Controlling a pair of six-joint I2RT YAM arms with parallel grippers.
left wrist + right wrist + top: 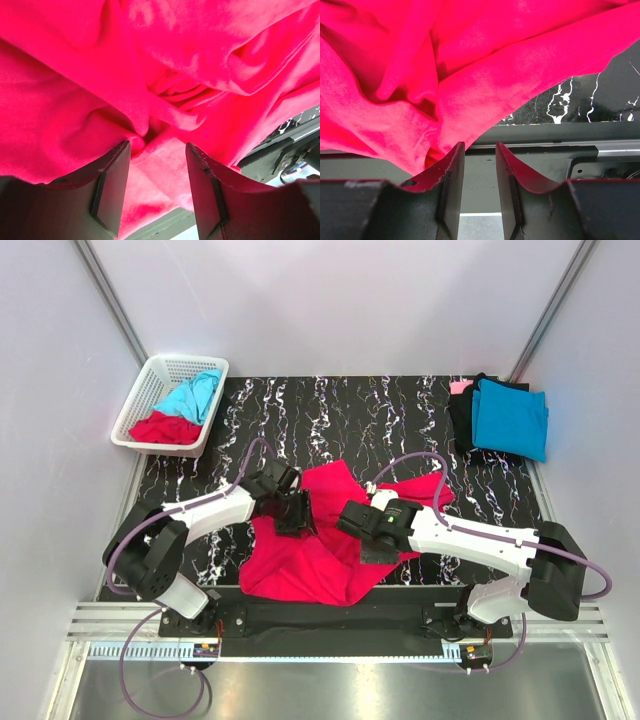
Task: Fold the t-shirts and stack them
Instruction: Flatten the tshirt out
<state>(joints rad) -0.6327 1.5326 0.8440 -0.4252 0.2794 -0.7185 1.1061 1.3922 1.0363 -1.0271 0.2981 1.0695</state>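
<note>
White plastic lattice forms the basket [147,380], which sits at the far left corner of the black marbled table [350,410]. It holds two crumpled shirts: a turquoise shirt [195,395] toward the far side and a red shirt [163,427] toward the near side, touching each other.

At the far right corner lies a stack of folded shirts. A turquoise folded shirt [510,418] is on top, a black shirt [462,422] shows beneath it on the left, and a pink edge [459,387] shows at the far end.

The crimson shirt [310,565] lies crumpled at the near centre of the table, with its near hem reaching the table edge.

Both arms reach inward from their bases and meet over this shirt. The left gripper [295,512] is low over the left part of the shirt. In the left wrist view its fingers [112,185] are spread, with a loose fold of cloth lying in the gap and touching the tip of one finger; the cloth is not squeezed.

The right gripper [362,532] is over the right part of the shirt. In the right wrist view its fingers [450,190] stand a narrow gap apart with nothing between them. The shirt edge passes beneath one fingertip.
</note>
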